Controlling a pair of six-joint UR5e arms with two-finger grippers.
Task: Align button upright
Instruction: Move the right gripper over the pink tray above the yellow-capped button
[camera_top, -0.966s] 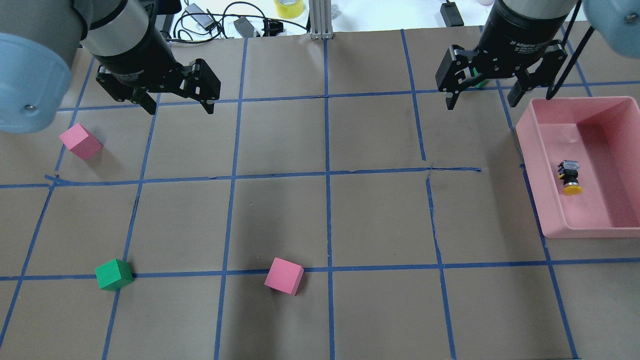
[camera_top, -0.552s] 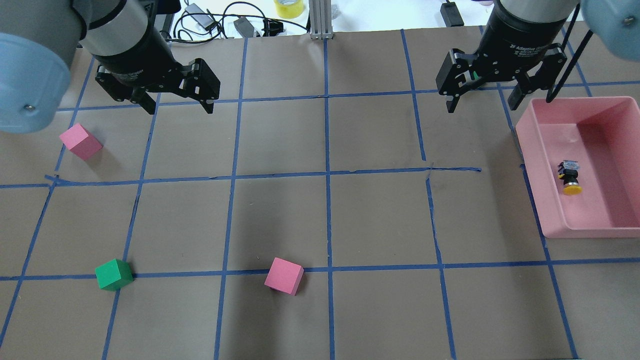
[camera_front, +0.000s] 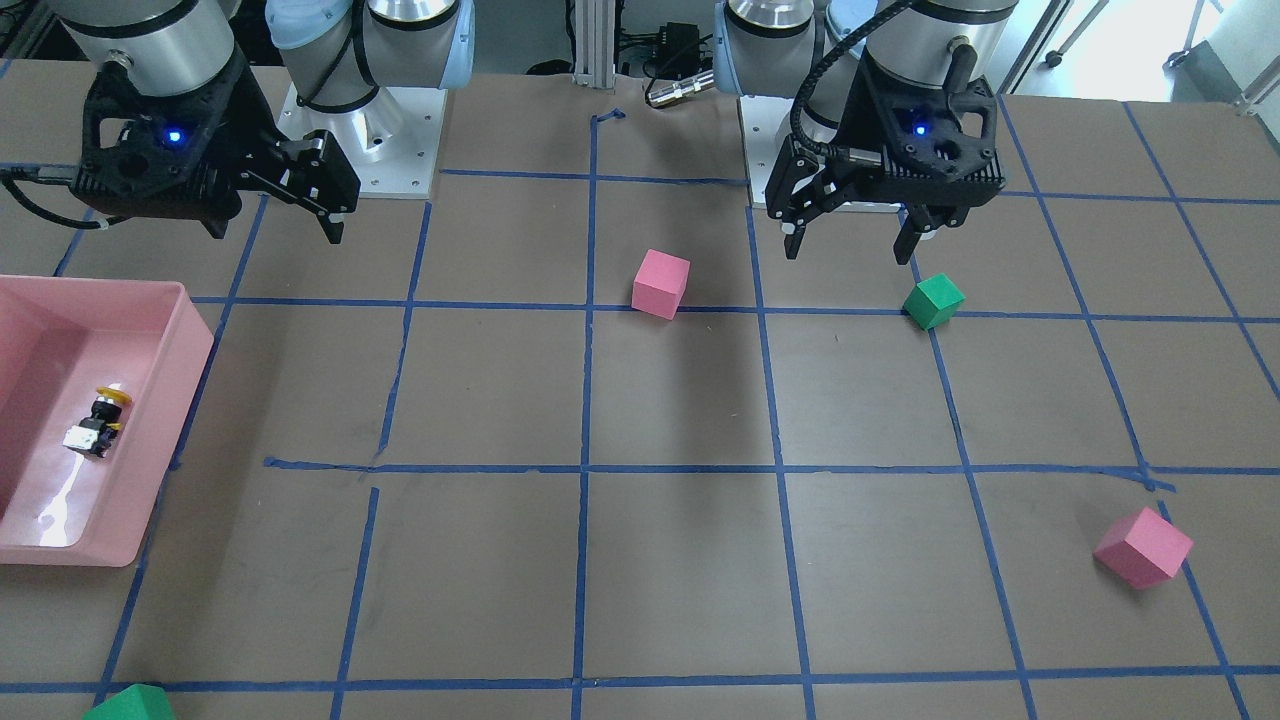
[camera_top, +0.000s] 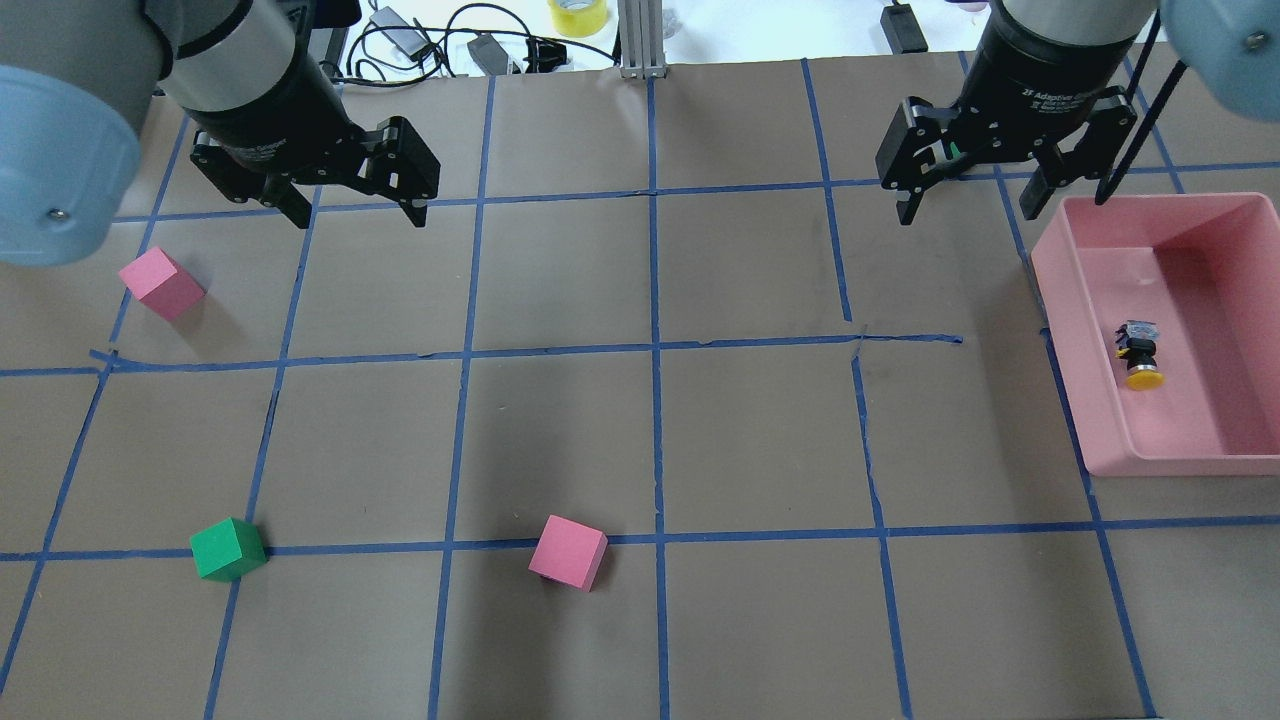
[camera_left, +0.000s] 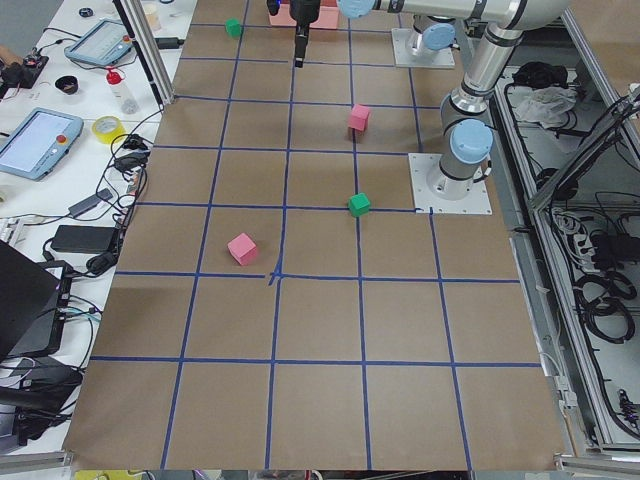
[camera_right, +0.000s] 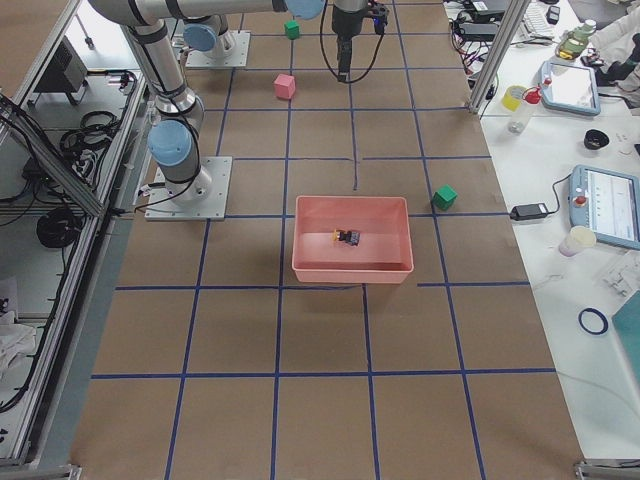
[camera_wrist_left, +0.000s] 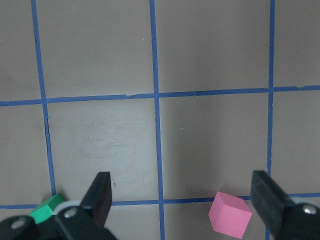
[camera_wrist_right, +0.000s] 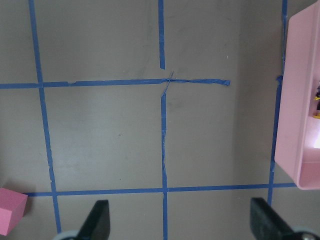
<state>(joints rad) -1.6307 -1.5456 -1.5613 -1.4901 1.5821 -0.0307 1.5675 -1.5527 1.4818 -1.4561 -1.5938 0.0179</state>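
The button (camera_top: 1140, 358) lies on its side inside the pink bin (camera_top: 1060, 330) at the right of the table, yellow cap toward the near edge in the overhead view. The front-facing view shows the button (camera_front: 97, 422) too, and it sits at the right edge of the right wrist view (camera_wrist_right: 317, 105). My right gripper (camera_top: 966, 215) hangs open and empty above the table, just left of the bin's far corner. My left gripper (camera_top: 360, 220) hangs open and empty at the far left, apart from every cube.
A pink cube (camera_top: 160, 283) lies below my left gripper. A green cube (camera_top: 227, 549) and another pink cube (camera_top: 568, 551) sit near the front. A further green cube (camera_front: 130, 705) lies beyond the bin. Cables and a tape roll lie past the far edge.
My right gripper has shifted slightly right, toward the pink bin. The left gripper, the button and the cubes have not moved.
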